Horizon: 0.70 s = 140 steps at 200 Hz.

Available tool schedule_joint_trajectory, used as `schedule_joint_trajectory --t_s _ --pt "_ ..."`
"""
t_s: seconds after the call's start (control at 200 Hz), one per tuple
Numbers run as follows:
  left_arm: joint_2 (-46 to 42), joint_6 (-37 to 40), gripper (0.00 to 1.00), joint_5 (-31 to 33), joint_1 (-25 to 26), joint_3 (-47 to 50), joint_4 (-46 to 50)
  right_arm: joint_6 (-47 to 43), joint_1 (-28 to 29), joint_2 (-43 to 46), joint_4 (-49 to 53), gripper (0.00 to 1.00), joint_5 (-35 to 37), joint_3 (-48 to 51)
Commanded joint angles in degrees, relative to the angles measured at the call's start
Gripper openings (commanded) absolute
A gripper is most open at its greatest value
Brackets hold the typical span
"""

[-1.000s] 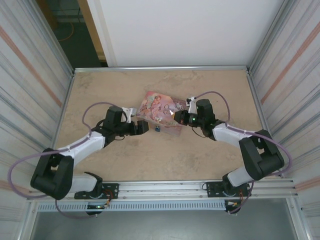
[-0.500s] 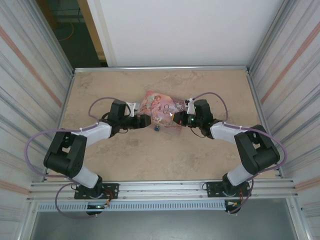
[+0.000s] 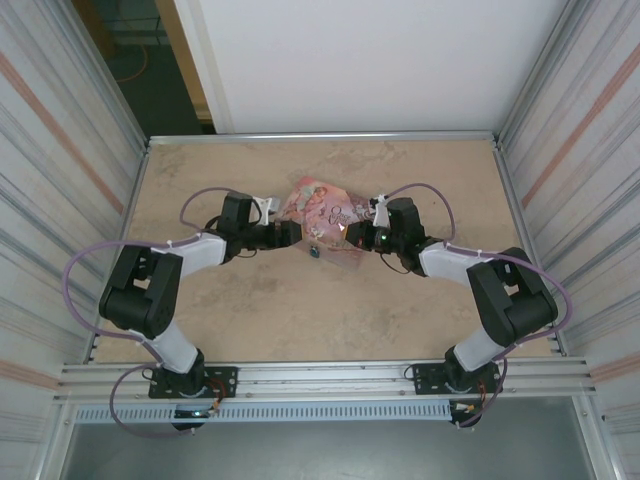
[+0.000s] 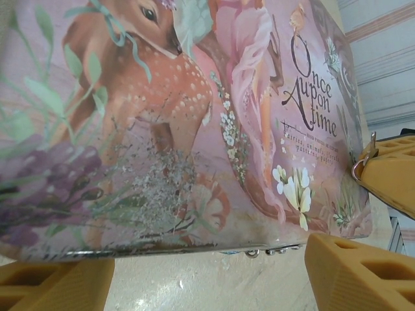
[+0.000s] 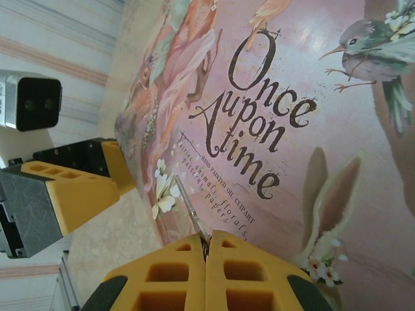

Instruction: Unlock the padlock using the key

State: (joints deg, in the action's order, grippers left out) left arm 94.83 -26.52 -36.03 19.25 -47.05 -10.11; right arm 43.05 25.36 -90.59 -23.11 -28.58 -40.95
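Biggest first: I see the flat tan stone-look table [image 3: 260, 320] w/ a metal rail [image 3: 330, 375] along its near edge. My two black & white arms reach in over it, the left arm [image 3: 195, 255] & the right arm [image 3: 450, 262]. Both bend in toward the mid of the table.

Btwn them lies the pink picture tin box [image 3: 322, 208]. It's a flat rectangle w/ a deer, a bird & the words "Once upon a time" on the lid. It sits at a slant, approx mid table.

The left claw [image 3: 288, 234] is at the tin's left side. In my left wrist cam its two orange pads [image 4: 353, 275] stand wide apart w/ bare table btwn them. The tin's edge is right in front of them, v. close. I can't tell if the pads touch the tin.

The right claw [image 3: 353, 238] is at the tin's right side. In my right wrist cam its orange pads [image 5: 253, 278] are pressed tight together. They pinch a thin silver metal key [image 5: 190, 210], which sticks out over the lid near the small print.

The tiny blue padlock [image 3: 315, 253] hangs on the clasp at the tin's near edge, btwn the two claws & apart from both. It's too small for me to see its loop.
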Motion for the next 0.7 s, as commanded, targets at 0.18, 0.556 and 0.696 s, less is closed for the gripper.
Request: schedule_joint_trajectory --t_s 0.18,0.556,0.696 --pt "-5.73 7.03 0.78 1.51 -0.12 2.58 2.49 -0.19 -0.23 -2.03 1.10 0.00 1.17 -1.33" --pt "-7.59 17.42 0.78 9.22 7.03 4.23 6.39 -0.68 -0.14 -2.14 1.70 0.00 1.37 -1.50" --pt "-4.02 17.98 0.77 10.39 8.91 1.88 6.39 -0.72 -0.14 -1.98 1.94 0.00 1.42 -1.59"
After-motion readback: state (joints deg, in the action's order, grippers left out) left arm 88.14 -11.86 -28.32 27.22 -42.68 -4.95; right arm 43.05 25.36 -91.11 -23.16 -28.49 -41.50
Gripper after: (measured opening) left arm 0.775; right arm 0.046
